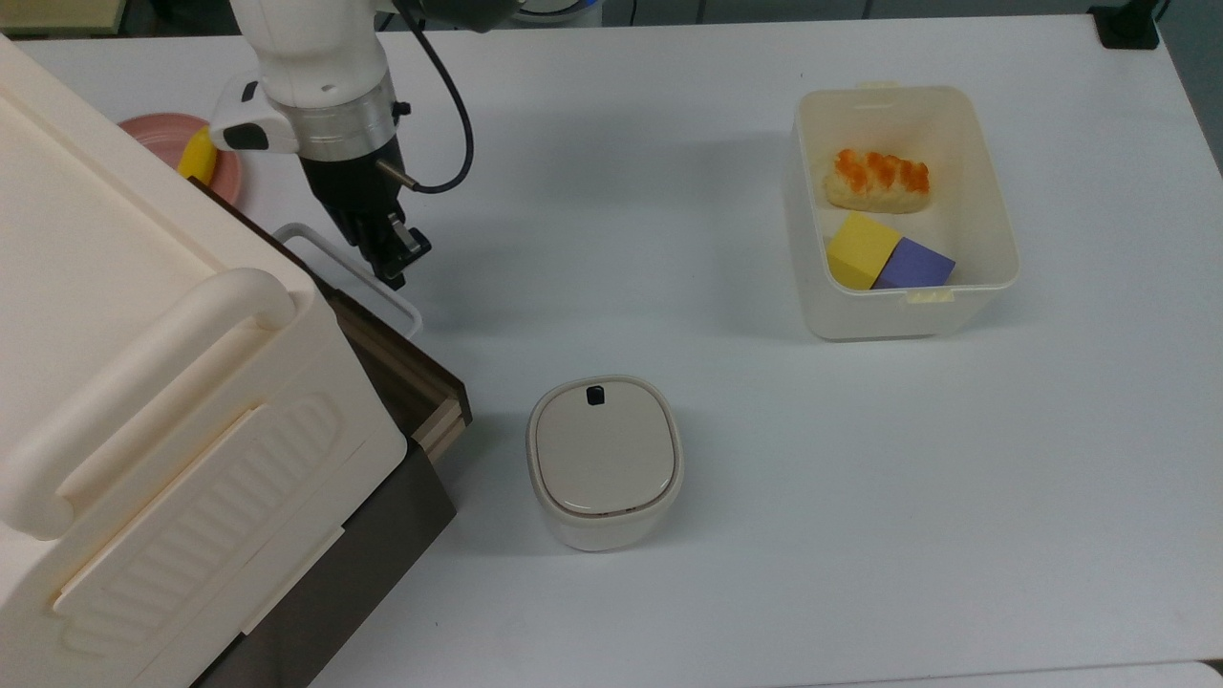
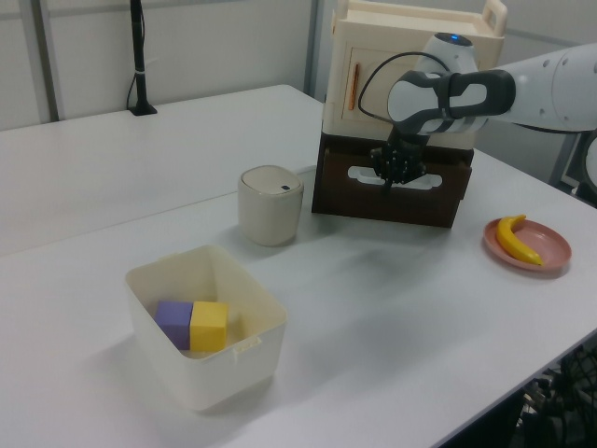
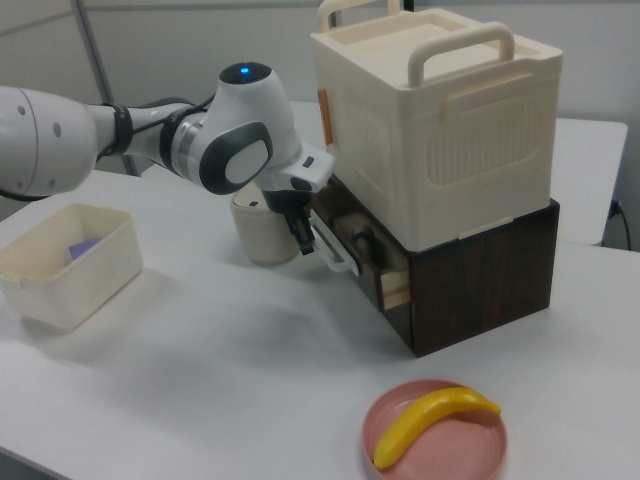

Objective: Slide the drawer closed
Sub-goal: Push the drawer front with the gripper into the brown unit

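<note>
Wooden drawer (image 1: 435, 406) ajar, end effector (image 1: 394, 260) at handle (image 1: 349, 274)

A white desk (image 1: 726, 573) carried it all; a cream cabinet (image 1: 143, 382) with a top handle stood at the top view's left; a small beige lidded canister (image 1: 604, 461) sat near its corner; well apart, an open white bin (image 1: 998, 239) held a sushi piece (image 1: 877, 180), a yellow block (image 1: 860, 248) and a purple block (image 1: 915, 265) touching each other; a pink plate (image 3: 436, 445) bore a banana (image 3: 430, 419); a black stand (image 2: 140, 58) rose at the desk's far edge.
</note>
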